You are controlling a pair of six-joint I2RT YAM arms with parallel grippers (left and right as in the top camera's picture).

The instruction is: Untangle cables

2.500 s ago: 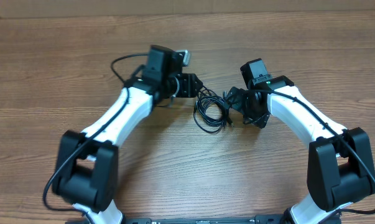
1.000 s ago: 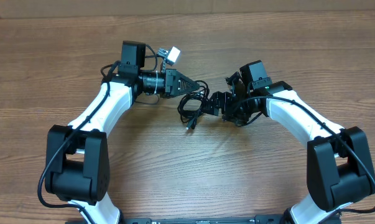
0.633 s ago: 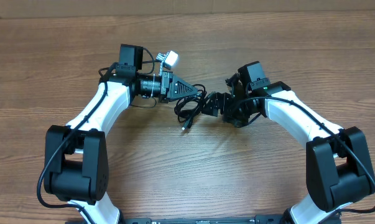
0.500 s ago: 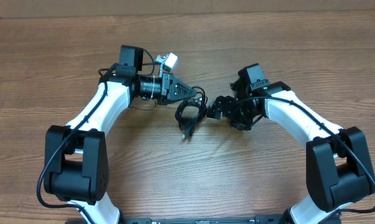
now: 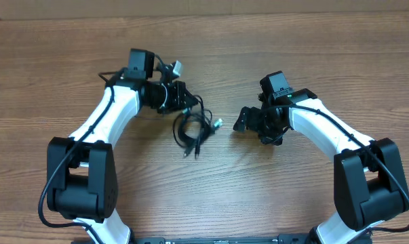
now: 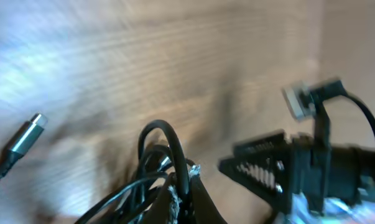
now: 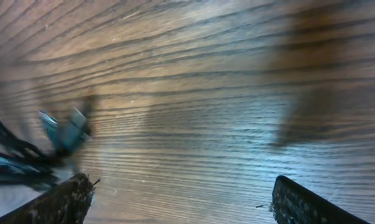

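Cables [image 5: 189, 129] hung bunched in 1 dark tangle above the wooden table [image 5: 211, 193], between the 2 arms; the left gripper [image 5: 188, 103] was clamped tight on the tangle's upper loops; 1 silver-tipped plug [image 6: 27, 129] stuck out to the side, free of the bunch; the right gripper [image 5: 245, 120] stood apart from the tangle, its fingers [image 7: 63, 200] spread wide with only bare wood between them
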